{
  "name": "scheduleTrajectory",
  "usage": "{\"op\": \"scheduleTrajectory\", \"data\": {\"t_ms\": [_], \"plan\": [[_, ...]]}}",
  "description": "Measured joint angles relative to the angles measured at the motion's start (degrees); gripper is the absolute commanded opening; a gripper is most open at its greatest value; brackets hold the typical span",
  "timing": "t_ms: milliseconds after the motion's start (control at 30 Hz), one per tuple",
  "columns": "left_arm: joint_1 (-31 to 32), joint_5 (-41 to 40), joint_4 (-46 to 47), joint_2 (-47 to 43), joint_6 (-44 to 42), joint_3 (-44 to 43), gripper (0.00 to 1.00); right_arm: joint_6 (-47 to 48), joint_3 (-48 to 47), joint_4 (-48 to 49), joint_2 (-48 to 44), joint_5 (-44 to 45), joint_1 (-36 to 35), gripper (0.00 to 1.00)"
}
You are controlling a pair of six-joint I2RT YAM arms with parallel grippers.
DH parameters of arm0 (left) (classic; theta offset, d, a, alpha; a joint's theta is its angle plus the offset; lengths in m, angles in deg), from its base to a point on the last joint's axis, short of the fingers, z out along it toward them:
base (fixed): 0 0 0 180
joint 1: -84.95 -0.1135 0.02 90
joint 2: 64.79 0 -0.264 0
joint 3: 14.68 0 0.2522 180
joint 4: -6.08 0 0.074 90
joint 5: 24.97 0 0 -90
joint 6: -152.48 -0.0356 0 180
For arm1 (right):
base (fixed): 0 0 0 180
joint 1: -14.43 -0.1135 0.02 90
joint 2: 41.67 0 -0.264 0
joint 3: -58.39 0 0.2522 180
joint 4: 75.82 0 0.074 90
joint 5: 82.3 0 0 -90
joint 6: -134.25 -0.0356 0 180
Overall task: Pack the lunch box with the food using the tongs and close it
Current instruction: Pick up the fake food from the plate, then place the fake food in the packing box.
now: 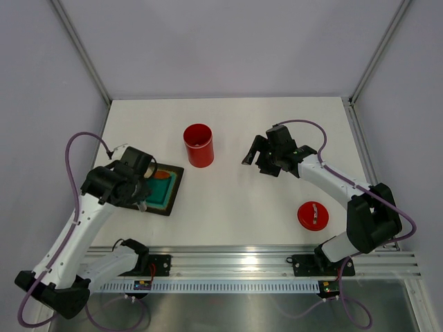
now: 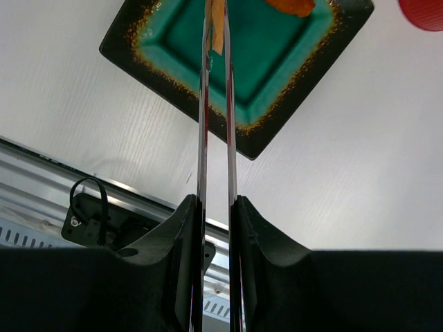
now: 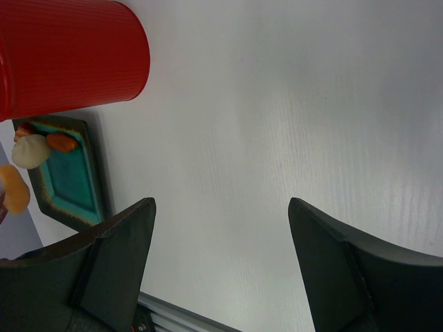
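The red lunch box [image 1: 199, 145] stands open and upright at mid-table, also seen in the right wrist view [image 3: 69, 55]. Its red lid [image 1: 313, 216] lies flat at the right front. My left gripper [image 1: 138, 190] [image 2: 214, 200] is shut on the tongs [image 2: 230, 117], squeezing the two strips close together over the tray. An orange food piece [image 2: 217, 31] sits between the tong tips. Another orange piece [image 2: 291, 5] and a cream ball [image 3: 31, 151] rest on the tray. My right gripper [image 1: 250, 155] [image 3: 221, 207] hangs open and holds nothing, to the right of the lunch box.
The black square tray with the teal mat [image 1: 166, 197] [image 2: 277, 76] lies left of centre, under the tongs. A metal rail [image 1: 263, 266] with the arm bases runs along the near table edge. Grey walls close in the left, back and right sides.
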Motion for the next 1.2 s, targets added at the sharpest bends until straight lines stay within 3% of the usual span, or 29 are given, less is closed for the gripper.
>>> {"op": "scheduleTrajectory", "data": {"t_ms": [467, 767, 1200], "plan": [[0.0, 1.11, -0.09, -0.79, -0.81, -6.08, 0.0, 0.0, -0.02, -0.02, 0.02, 0.02, 0.0, 0.85], [0.0, 7.39, 0.24, -0.59, -6.91, -10.8, 0.0, 0.0, -0.02, -0.07, 0.02, 0.22, 0.0, 0.85], [0.15, 14.36, 7.87, 6.97, -13.18, -18.82, 0.0, 0.0, -0.24, -1.73, -0.02, 1.73, 0.0, 0.85]]}}
